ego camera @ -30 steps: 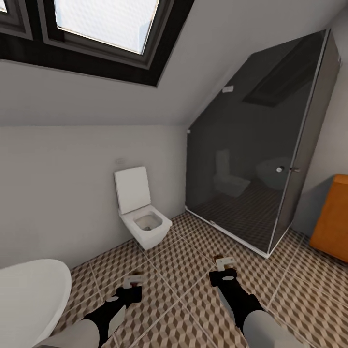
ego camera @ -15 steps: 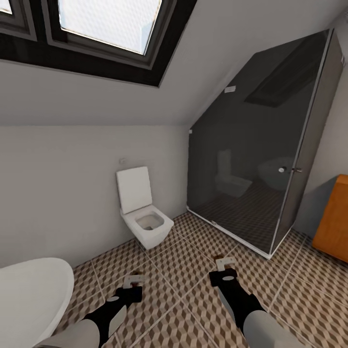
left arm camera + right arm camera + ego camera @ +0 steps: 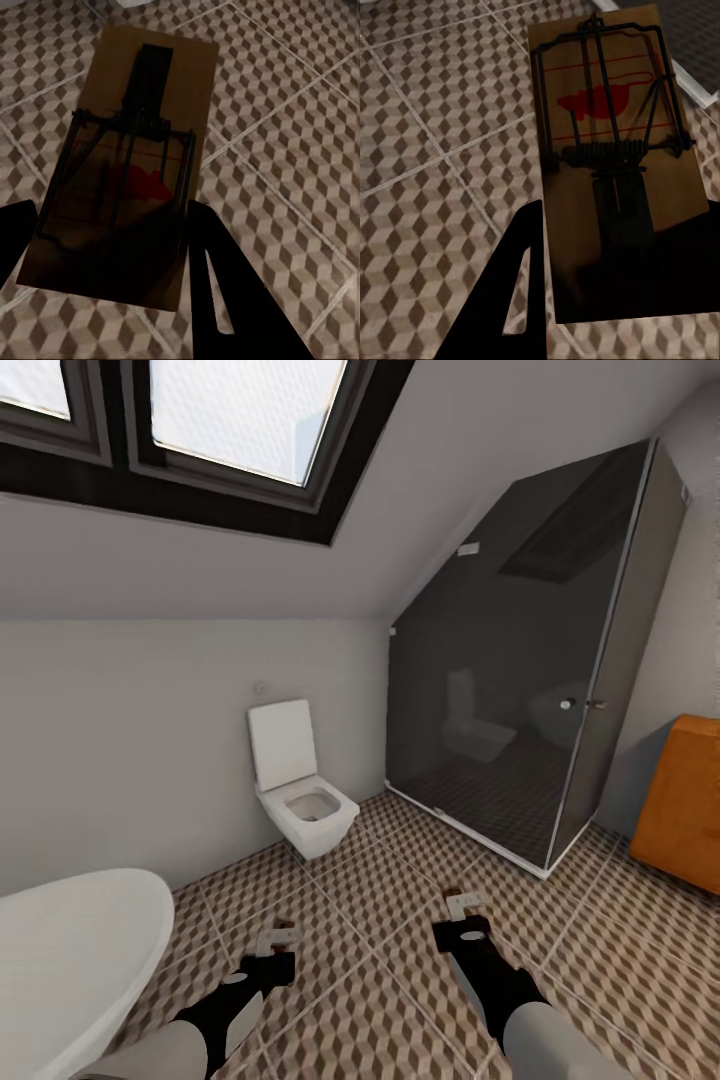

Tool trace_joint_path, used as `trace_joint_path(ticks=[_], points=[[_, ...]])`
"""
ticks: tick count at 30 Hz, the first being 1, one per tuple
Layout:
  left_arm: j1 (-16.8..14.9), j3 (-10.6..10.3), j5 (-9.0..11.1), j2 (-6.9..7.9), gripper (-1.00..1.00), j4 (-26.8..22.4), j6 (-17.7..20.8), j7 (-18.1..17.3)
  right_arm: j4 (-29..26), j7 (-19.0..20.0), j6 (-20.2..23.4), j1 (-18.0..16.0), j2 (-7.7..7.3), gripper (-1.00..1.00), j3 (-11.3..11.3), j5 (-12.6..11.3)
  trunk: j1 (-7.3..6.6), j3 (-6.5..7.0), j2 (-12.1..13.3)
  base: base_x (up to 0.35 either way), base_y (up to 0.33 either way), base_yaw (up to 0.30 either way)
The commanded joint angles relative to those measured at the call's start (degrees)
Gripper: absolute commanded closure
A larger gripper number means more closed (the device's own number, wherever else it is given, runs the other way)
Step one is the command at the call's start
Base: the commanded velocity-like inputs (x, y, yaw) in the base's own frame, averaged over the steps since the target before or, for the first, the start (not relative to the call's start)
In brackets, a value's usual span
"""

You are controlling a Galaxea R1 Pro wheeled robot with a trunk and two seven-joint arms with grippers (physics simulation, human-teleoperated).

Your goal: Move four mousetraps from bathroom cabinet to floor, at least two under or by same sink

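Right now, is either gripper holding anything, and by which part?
Each holds a mousetrap by one short end of its board: the left gripper has one mousetrap, the right gripper has another mousetrap.

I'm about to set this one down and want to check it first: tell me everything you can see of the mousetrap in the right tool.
The mousetrap is a flat rectangular tan wooden board with a dark wire frame, a coiled spring across its middle, a dark flat strip running back from the spring, and a red mouse-shaped mark with thin red lines. The right tool grips one short end, holding it roughly level in the air above the cube-patterned floor, near the shower's corner. It looks whole.
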Motion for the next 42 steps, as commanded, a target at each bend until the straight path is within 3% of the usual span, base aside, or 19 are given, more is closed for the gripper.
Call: trace_joint_path(ticks=[1, 20, 42], points=[[-0.1, -0.5, 0.5, 0.02, 1.0, 0.1, -0.2, 0.0, -0.1, 0.1, 0.3, 0.0, 0.09, 1.0, -0.4, 0.5, -0.04, -0.06, 0.0, -0.342, 0.0, 0.0], [-0.1, -0.5, 0.5, 0.02, 1.0, 0.1, -0.2, 0.0, -0.1, 0.0, 0.3, 0.0, 0.1, 1.0, -0.4, 0.5, -0.04, -0.04, 0.0, -0.332, -0.011, 0.013], [-0.1, -0.5, 0.5, 0.05, 1.0, 0.1, -0.2, 0.2, -0.1, 0.1, 0.3, 0.0, 0.06, 1.0, -0.5, 0.5, -0.04, 0.68, 0.0, -0.026, -0.006, 0.229]])
